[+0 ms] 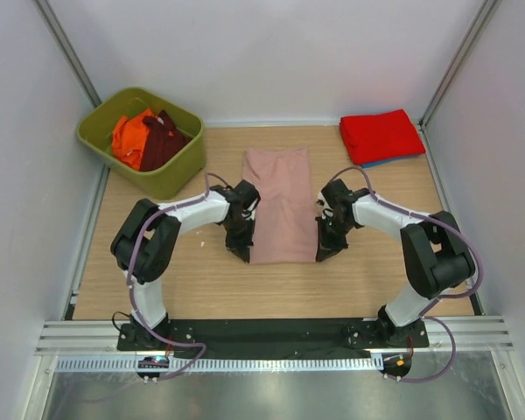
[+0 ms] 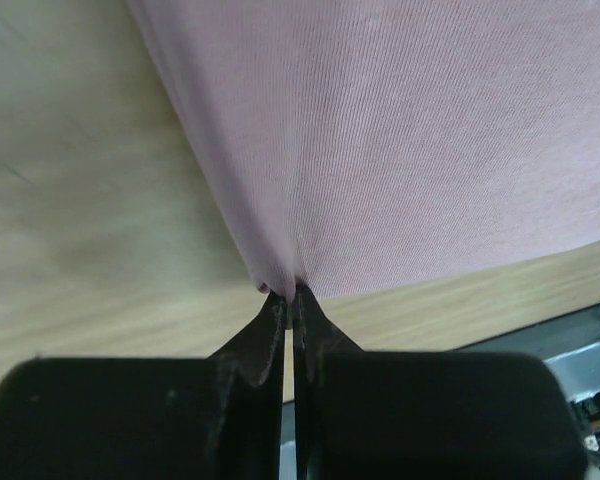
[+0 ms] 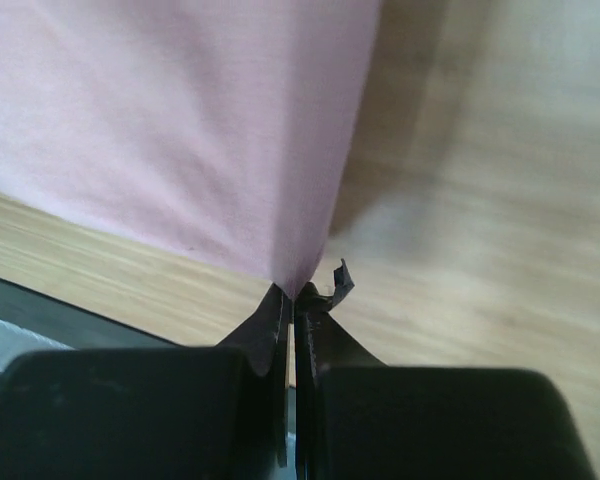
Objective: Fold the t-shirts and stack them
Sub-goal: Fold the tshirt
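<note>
Top external: left claw (image 1: 243,255), right claw (image 1: 323,255) grip pink t-shirt (image 1: 280,197).

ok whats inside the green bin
An orange t-shirt and a maroon t-shirt lie bunched in the green bin. Anything beneath them is covered, so I cannot tell.

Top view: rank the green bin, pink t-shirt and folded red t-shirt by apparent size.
Largest: green bin, then pink t-shirt.
Smallest: red t-shirt.
</note>
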`<move>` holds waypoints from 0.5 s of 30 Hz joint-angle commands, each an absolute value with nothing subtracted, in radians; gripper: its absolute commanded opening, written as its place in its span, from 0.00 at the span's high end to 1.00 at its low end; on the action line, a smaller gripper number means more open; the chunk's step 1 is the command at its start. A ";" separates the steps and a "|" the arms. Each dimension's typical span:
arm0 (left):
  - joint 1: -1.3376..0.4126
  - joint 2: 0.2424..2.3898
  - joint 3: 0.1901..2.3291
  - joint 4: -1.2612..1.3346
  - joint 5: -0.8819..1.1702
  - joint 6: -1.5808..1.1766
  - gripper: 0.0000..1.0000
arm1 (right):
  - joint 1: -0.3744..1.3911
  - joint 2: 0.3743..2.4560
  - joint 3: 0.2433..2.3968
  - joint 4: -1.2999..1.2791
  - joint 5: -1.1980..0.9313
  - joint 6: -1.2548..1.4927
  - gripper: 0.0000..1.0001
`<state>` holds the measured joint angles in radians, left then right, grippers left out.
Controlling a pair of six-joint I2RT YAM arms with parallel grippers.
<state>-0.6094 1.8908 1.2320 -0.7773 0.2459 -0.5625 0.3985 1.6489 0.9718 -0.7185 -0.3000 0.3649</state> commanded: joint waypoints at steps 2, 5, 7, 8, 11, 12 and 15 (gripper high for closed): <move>-0.653 1.786 1.129 -0.848 0.233 -0.638 1.00 | 0.400 1.572 0.901 -0.865 -0.227 0.383 0.99; -0.653 1.726 1.086 -0.905 0.216 -0.637 0.86 | 0.400 1.560 0.925 -0.929 -0.184 0.408 0.94; -0.653 1.683 1.086 -0.934 0.184 -0.634 0.62 | 0.399 1.559 0.956 -0.983 -0.150 0.419 0.73; -0.653 1.665 1.110 -0.965 0.172 -0.629 0.56 | 0.400 1.554 0.995 -0.994 -0.140 0.419 0.65; -0.652 1.623 1.185 -1.014 0.124 -0.611 0.48 | 0.397 1.548 1.101 -1.006 -0.118 0.410 0.53; -0.652 1.629 1.256 -1.047 0.118 -0.589 0.48 | 0.396 1.569 1.130 -1.008 -0.117 0.405 0.53; -0.650 1.666 1.374 -1.042 0.115 -0.549 0.51 | 0.393 1.630 1.251 -1.006 -0.141 0.394 0.51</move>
<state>-0.6540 1.6699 1.2537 -1.0195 0.1478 -0.5999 0.3969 1.6043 1.1355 -0.9951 -0.1501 0.4023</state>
